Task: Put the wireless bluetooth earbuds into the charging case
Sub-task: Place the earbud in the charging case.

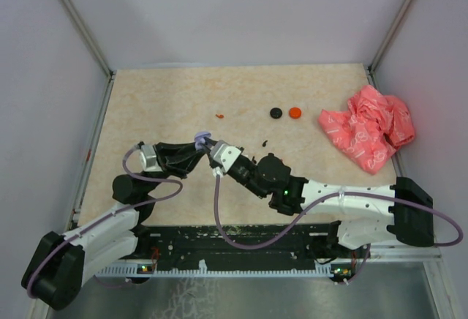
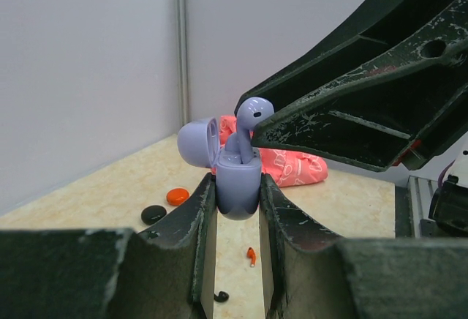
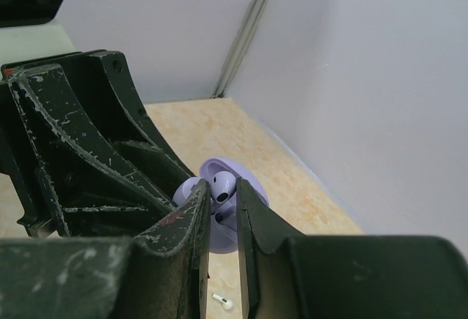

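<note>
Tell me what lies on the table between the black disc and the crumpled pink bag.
An orange disc lies close beside the black disc; from it to the pink bag the tabletop is bare. The top external view shows this.

Glossy lilac plastic case (image 2: 238,184), scuffed matt black jaws

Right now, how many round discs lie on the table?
2: a black disc and an orange-red disc, side by side far out on the table, left of the pink bag. Others might be hidden.
</note>
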Robot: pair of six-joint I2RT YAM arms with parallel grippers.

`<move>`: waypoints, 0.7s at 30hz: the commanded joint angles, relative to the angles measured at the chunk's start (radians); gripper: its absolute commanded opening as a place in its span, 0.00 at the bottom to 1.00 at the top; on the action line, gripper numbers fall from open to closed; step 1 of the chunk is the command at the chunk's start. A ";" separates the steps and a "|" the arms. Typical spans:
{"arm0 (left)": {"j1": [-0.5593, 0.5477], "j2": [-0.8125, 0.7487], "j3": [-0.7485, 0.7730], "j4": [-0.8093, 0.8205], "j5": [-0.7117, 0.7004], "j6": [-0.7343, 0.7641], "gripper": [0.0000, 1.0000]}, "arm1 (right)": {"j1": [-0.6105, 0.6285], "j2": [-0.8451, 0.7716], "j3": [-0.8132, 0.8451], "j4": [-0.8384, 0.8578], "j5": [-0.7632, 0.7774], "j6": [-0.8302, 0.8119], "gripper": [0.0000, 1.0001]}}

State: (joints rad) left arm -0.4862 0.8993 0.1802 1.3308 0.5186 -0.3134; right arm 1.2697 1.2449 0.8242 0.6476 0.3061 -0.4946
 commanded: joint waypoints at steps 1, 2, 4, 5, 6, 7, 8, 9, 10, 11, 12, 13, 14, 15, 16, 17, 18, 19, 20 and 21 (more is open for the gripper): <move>0.004 -0.018 -0.003 0.039 -0.050 -0.043 0.00 | 0.020 0.009 0.000 0.019 -0.016 0.001 0.11; 0.004 -0.020 -0.004 0.038 -0.049 -0.044 0.00 | 0.020 0.012 0.003 0.011 -0.019 0.001 0.11; 0.004 -0.022 -0.004 0.037 -0.046 -0.046 0.00 | 0.021 0.014 0.006 0.001 -0.024 0.001 0.11; 0.004 -0.021 -0.002 0.035 -0.044 -0.046 0.00 | 0.022 0.016 0.008 -0.001 -0.025 0.001 0.11; 0.003 -0.023 0.000 0.033 -0.041 -0.044 0.00 | 0.022 0.017 0.012 -0.007 -0.027 0.002 0.11; 0.004 -0.022 0.000 0.028 -0.036 -0.041 0.00 | 0.022 0.021 0.018 -0.018 -0.027 0.003 0.11; 0.004 -0.021 0.003 0.022 -0.030 -0.037 0.00 | 0.023 0.024 0.027 -0.032 -0.027 0.004 0.11; 0.004 -0.020 0.004 0.016 -0.023 -0.032 0.00 | 0.023 0.028 0.036 -0.046 -0.027 0.006 0.11; 0.004 -0.019 0.007 0.012 -0.016 -0.027 0.00 | 0.024 0.033 0.048 -0.059 -0.022 0.009 0.11; 0.004 -0.017 0.008 0.010 -0.011 -0.021 0.00 | 0.025 0.037 0.054 -0.068 -0.017 0.012 0.11; 0.004 -0.017 0.008 0.010 -0.007 -0.016 0.00 | 0.025 0.039 0.058 -0.075 -0.012 0.016 0.11; 0.005 -0.016 0.008 0.009 -0.002 -0.008 0.00 | 0.025 0.040 0.065 -0.085 -0.008 0.021 0.11; 0.005 -0.017 0.007 0.007 0.002 -0.001 0.00 | 0.026 0.043 0.072 -0.096 0.001 0.028 0.11; 0.004 -0.017 0.006 0.005 0.005 0.004 0.00 | 0.026 0.046 0.079 -0.107 0.005 0.034 0.11; 0.004 -0.017 0.006 0.003 0.007 0.010 0.00 | 0.026 0.047 0.083 -0.115 0.009 0.038 0.11; 0.004 -0.017 0.006 0.000 0.010 0.015 0.00 | 0.026 0.047 0.086 -0.118 0.011 0.042 0.12; 0.004 -0.016 0.006 -0.001 0.013 0.018 0.00 | 0.026 0.047 0.089 -0.122 0.013 0.047 0.13; 0.004 -0.015 0.007 -0.001 0.016 0.020 0.00 | 0.026 0.047 0.092 -0.130 0.014 0.052 0.14; 0.004 -0.014 0.006 -0.001 0.019 0.023 0.00 | 0.028 0.047 0.097 -0.136 0.014 0.057 0.16; 0.004 -0.014 0.004 -0.001 0.020 0.024 0.00 | 0.028 0.047 0.101 -0.143 0.017 0.061 0.18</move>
State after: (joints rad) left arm -0.4816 0.8936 0.1799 1.2869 0.5110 -0.3126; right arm 1.2755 1.2793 0.8730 0.5575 0.3340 -0.4824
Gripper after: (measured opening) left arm 0.302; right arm 0.163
